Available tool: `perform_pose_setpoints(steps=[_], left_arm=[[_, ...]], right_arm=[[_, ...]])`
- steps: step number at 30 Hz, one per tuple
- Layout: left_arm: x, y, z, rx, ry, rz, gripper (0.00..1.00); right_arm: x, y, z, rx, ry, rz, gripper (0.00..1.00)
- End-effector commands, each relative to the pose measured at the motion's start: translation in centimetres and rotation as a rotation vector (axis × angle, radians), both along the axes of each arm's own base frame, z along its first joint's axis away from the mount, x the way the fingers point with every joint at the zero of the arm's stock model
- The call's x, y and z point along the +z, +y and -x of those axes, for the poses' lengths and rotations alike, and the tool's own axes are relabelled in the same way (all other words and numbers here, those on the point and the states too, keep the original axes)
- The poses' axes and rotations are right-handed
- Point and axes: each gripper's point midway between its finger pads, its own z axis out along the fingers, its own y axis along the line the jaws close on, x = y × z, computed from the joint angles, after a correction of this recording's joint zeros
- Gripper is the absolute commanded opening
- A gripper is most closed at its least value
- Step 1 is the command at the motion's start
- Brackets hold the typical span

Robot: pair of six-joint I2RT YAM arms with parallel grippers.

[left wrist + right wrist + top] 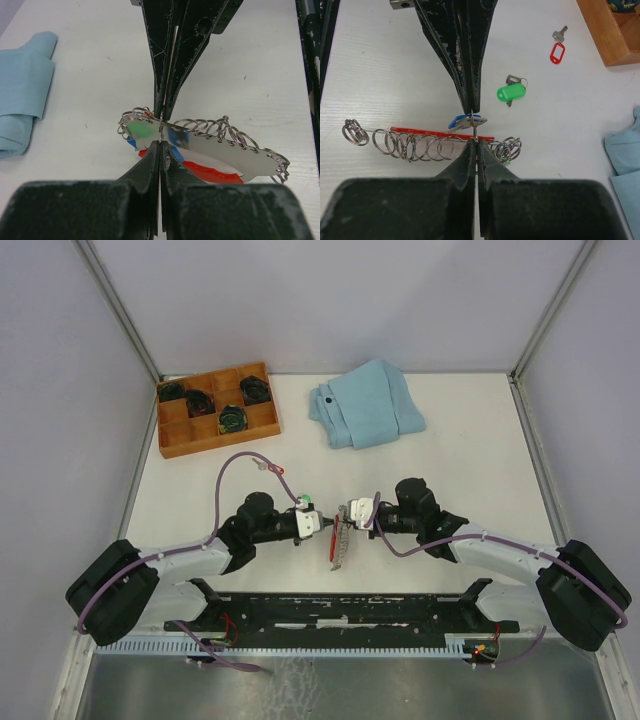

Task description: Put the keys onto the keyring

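Currently the task stands at an early-to-middle stage, by my assessment. The keyring (440, 134), a red curved plastic strip carrying a row of small silvery metal loops, is held above the white table (470, 440) just ahead of the arm bases, between the 2 grippers. The left gripper (160, 143) is closed and appears to pinch the blue-tagged key (465, 121), a small silver key with an oblong blue plastic tag, held near the far end of the strip. The right gripper (476, 143) is likewise closed, apparently nipping 1 wire loop of the keyring. Whether the blue-tagged key is already threaded on that loop cannot be determined from any view. Outstanding: the green-tagged key (511, 92) and the red-tagged key (558, 50) both lie loose on the table, apart from the keyring, the red one nearer the brown wooden compartment tray (220, 443). A folded light-blue cloth (365, 410) lies at the far side, not involved.
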Motion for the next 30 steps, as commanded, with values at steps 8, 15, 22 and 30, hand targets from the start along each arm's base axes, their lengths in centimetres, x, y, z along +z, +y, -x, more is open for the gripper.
perform_pose_setpoints(steps=[8, 15, 22, 30], left_arm=[[2.8, -1.1, -1.0, 0.013, -0.035, 0.082, 0.03], [2.5, -0.4, -1.6, 0.072, -0.015, 0.064, 0.03], [1.6, 0.2, -2.4, 0.187, 0.107, 0.080, 0.03], [-0.5, -3.4, -1.2, 0.157, 0.255, 0.120, 0.03]], right_arm=[[2.8, 1.4, 0.0, 0.039, -0.049, -0.084, 0.01], [3.7, -0.6, -2.2, -0.144, -0.076, -0.053, 0.01], [6.9, -3.8, -4.2, -0.406, -0.074, -0.117, 0.01], [9.9, -7.0, -4.4, -0.597, -0.041, -0.189, 0.01]])
